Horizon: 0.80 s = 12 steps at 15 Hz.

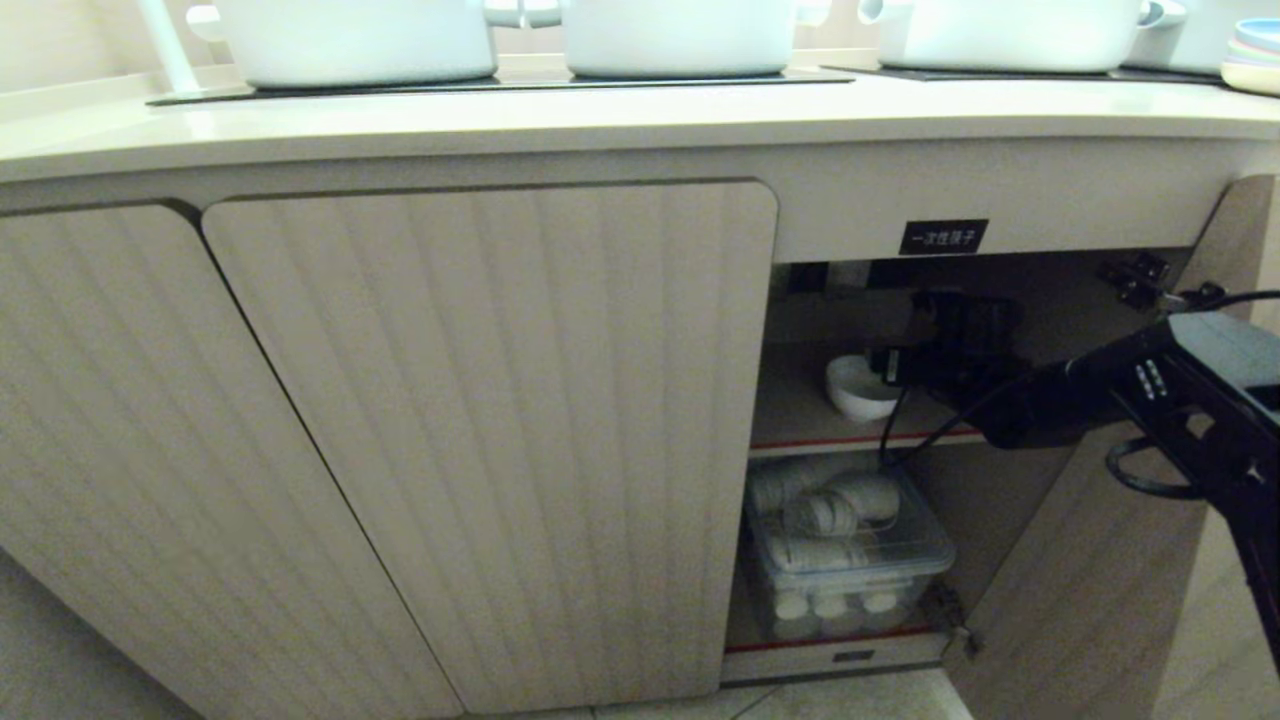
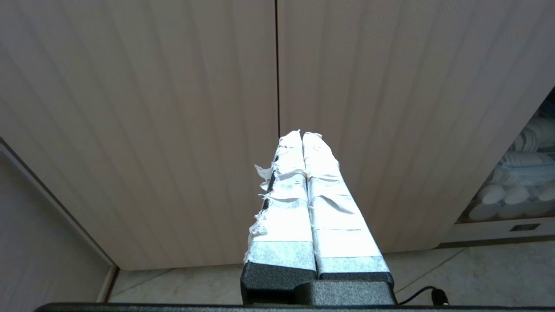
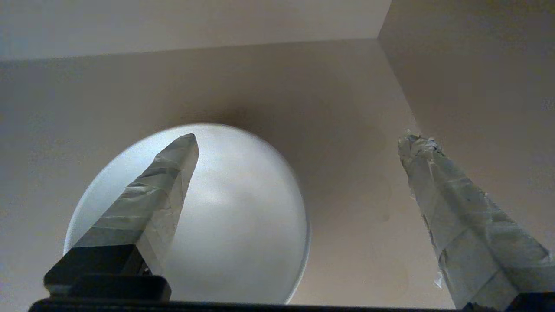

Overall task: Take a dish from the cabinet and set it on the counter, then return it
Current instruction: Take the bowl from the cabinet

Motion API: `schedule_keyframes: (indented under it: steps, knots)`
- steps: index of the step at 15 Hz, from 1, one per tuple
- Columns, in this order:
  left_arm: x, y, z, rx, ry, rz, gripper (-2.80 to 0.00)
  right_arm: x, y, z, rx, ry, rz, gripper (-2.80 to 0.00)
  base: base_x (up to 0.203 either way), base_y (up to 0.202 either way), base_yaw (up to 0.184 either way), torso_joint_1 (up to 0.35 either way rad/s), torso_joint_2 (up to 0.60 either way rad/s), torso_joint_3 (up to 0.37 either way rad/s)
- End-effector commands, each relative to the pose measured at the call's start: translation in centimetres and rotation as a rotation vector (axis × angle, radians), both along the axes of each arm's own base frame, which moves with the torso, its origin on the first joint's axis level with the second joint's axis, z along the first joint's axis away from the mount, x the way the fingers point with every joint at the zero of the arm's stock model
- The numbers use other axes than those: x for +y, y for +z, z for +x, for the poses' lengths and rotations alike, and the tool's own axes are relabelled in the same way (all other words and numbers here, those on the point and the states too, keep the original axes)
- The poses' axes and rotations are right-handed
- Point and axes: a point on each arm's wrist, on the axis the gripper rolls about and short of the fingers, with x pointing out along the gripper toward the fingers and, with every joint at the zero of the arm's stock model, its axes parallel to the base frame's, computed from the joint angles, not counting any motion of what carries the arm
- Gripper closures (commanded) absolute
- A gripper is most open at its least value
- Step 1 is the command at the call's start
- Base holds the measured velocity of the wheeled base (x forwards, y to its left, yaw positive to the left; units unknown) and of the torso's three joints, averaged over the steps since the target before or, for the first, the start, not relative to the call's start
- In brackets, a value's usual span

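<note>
The cabinet (image 1: 1000, 330) stands open under the counter (image 1: 600, 120), its door (image 1: 1090, 560) swung out to the right, a small black label (image 1: 943, 237) fixed above the opening. Inside the cabinet, on the upper shelf (image 1: 800, 415) with its red front edge, sits the bowl (image 1: 858, 388), white and round, toward the left side of the shelf. The right arm reaches in from the right, and the right gripper (image 1: 900, 365) is just beside the bowl at shelf height. Seen from the wrist, the right gripper (image 3: 299, 143) has its two taped fingers (image 3: 455, 208) spread wide apart; one finger crosses in front of the bowl (image 3: 243, 216), the other stands clear of it against the cabinet wall. It grips nothing, and whether the near finger touches the bowl I cannot tell.

On the cabinet's lower shelf rests a clear plastic box (image 1: 850, 560) packed with white stacked cups. To the left of the cabinet are closed fluted doors (image 1: 500, 430). On the counter above stand big white pots (image 1: 680, 35) on black cooktop glass.

The left gripper (image 2: 302, 135) is parked low in front of the closed doors, its taped fingers pressed together, empty.
</note>
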Motion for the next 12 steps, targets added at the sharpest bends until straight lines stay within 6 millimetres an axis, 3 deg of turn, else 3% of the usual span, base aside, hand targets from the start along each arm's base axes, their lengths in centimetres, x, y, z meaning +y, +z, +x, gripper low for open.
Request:
schedule_keyframes:
  steps: [1,12]
  knots:
    - [0.00,0.00,0.00,-0.001,0.000,0.000,0.00,0.08,0.25,0.21,0.004,0.008,0.002,-2.80,0.000,0.000,0.000,0.000,0.00,0.000]
    - [0.00,0.00,0.00,-0.001,0.000,0.000,0.00,0.30,1.06,0.66,0.144,0.026,0.000,-2.80,0.000,0.000,0.000,0.000,0.00,0.000]
